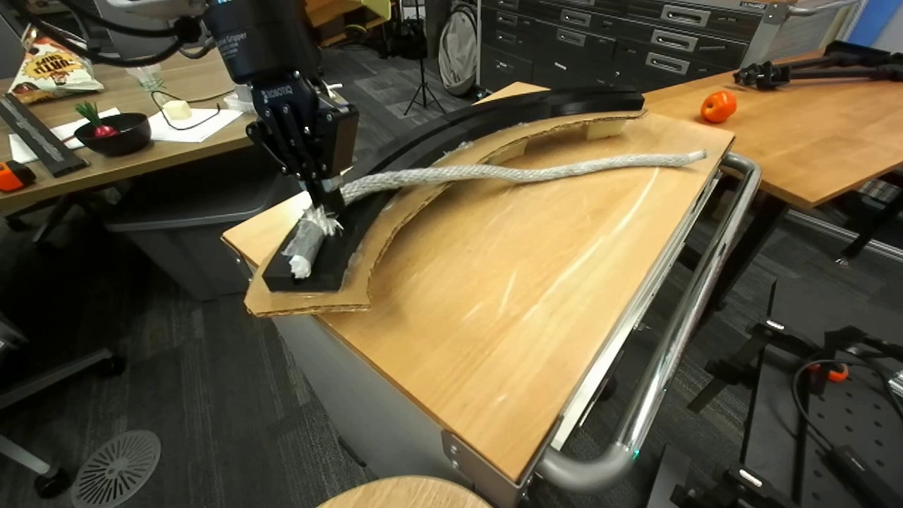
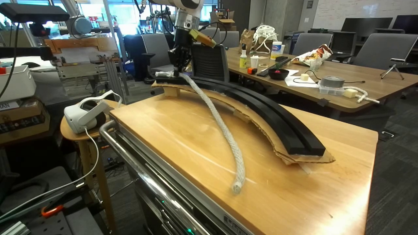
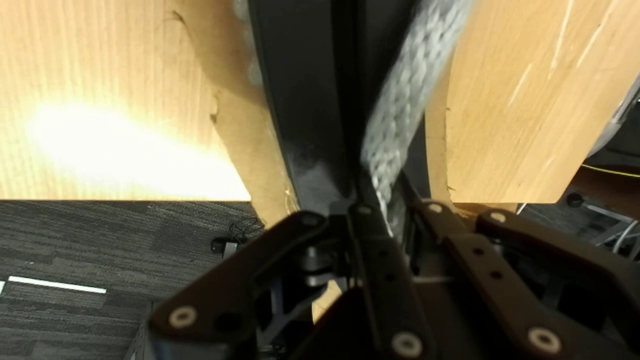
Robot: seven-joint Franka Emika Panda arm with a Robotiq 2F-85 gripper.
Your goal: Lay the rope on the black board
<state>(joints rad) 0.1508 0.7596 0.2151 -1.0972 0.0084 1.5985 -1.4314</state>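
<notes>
While two jaws pinch one rope (image 1: 480,171), one end over one black board (image 2: 251,101); one over one tabletop (image 1: 494,296).

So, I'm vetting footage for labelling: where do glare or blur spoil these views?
In an exterior view, glare bleaches the tabletop at lower right; in the wrist view, glare whites out a patch of it, and the gripper and rope look blurred.

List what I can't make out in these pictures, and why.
Gripped stretch of the rope: hidden by the end effector in both exterior views.
Far end of the black board: cut off by the wrist view's top edge.
Writing on the whiteboard: too small to read in an exterior view.
</notes>
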